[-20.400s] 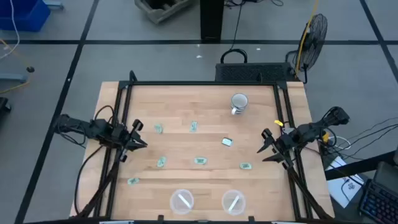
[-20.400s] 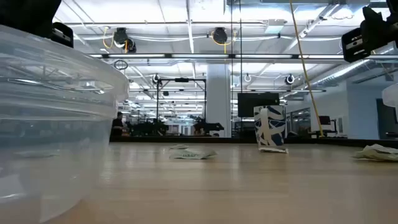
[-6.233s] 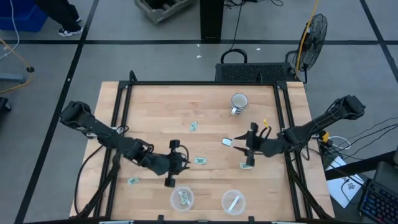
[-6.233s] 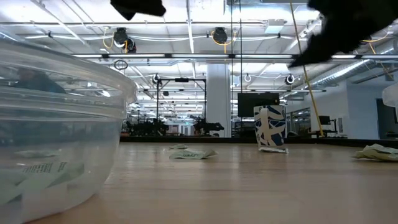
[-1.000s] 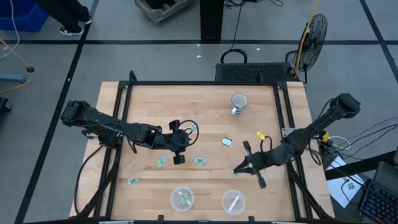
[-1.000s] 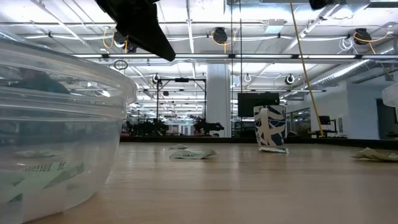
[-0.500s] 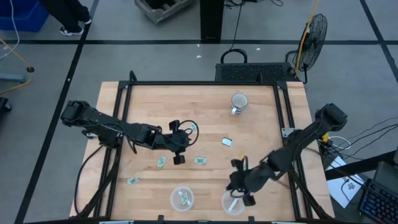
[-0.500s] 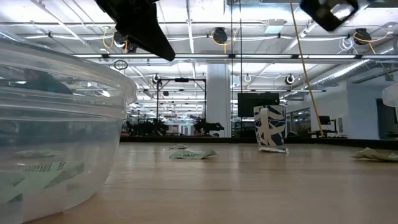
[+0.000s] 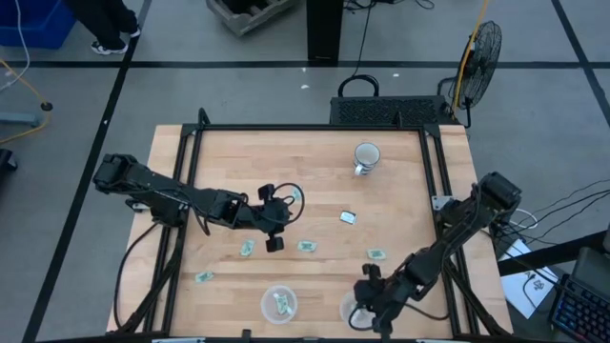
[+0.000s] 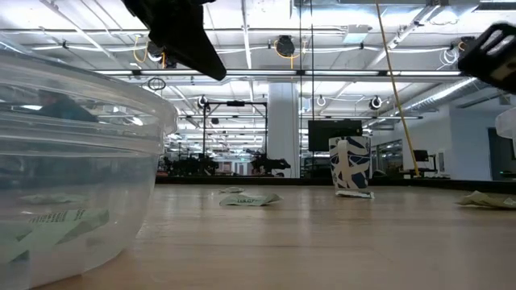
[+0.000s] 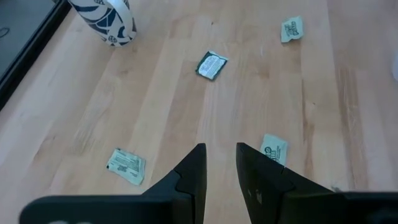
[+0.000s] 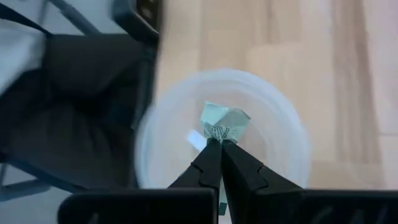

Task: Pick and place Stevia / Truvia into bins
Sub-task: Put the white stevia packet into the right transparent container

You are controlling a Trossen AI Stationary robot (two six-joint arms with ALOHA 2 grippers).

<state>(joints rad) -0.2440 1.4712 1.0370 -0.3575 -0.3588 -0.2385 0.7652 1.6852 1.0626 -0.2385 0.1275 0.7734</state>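
Several pale green sachets lie flat on the wooden table point(image 9: 296, 194) point(image 9: 307, 246) point(image 9: 377, 253) point(image 9: 203, 277). Two clear round bins stand at the near edge. The left bin point(image 9: 279, 305) holds a sachet point(image 10: 56, 221). My right gripper point(image 9: 366, 307) hovers over the right bin point(image 12: 283, 134), shut on a crumpled sachet point(image 12: 224, 119). My left gripper point(image 11: 221, 155) is open and hangs above mid-table point(image 9: 280, 223), with sachets lying ahead of it point(image 11: 273, 149) point(image 11: 126, 167). My right gripper pinches the crumpled sachet by its lower edge point(image 12: 219, 138) between its two fingertips point(image 12: 211, 155). It comes from above, pointing down into the right bin. The sachet is lifted clear and sticks out beyond the fingertips over the bin's floor.
A white mug with blue marks point(image 9: 366, 155) stands at the far right of the table. A darker sachet point(image 9: 349, 217) lies mid-table. A black frame rail runs along each table side point(image 9: 186, 191). The right arm reaches in over the near right part of the table.
My right gripper has travelled from the mid-right of the table toward the near edge and now hangs over the right bin, having closed on the sachet. The sachet beside its earlier spot stays on the table. My left arm has moved lower over mid-table.
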